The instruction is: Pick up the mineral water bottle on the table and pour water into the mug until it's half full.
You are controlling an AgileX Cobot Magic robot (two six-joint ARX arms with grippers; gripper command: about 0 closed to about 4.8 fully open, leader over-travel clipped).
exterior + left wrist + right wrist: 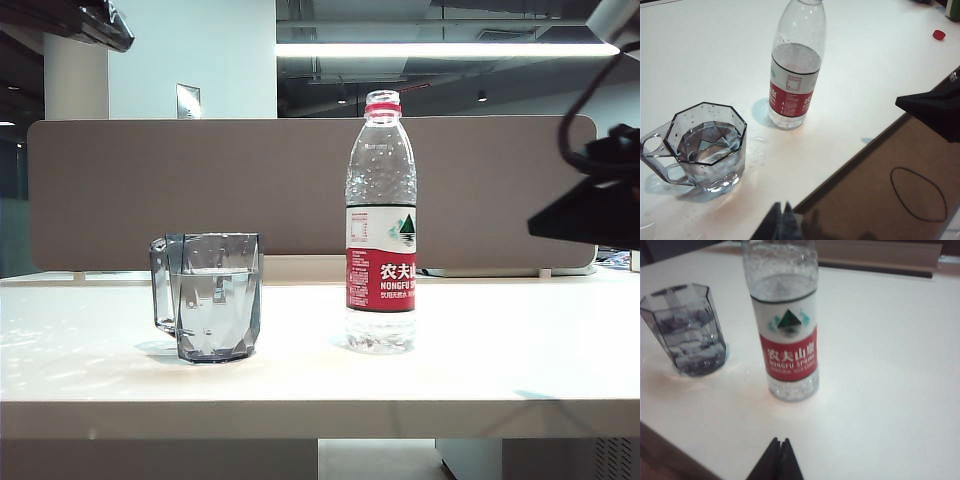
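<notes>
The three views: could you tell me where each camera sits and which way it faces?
Exterior view: low at the table's front edge, facing the divider; right arm at the right margin.
Left wrist view: above the front edge, looking down at the mug; shut left gripper tips show.
Right wrist view: raised, looking down at the bottle; shut right gripper tips show.
All share mug and bottle.

Red bottle cap; beige partition
</notes>
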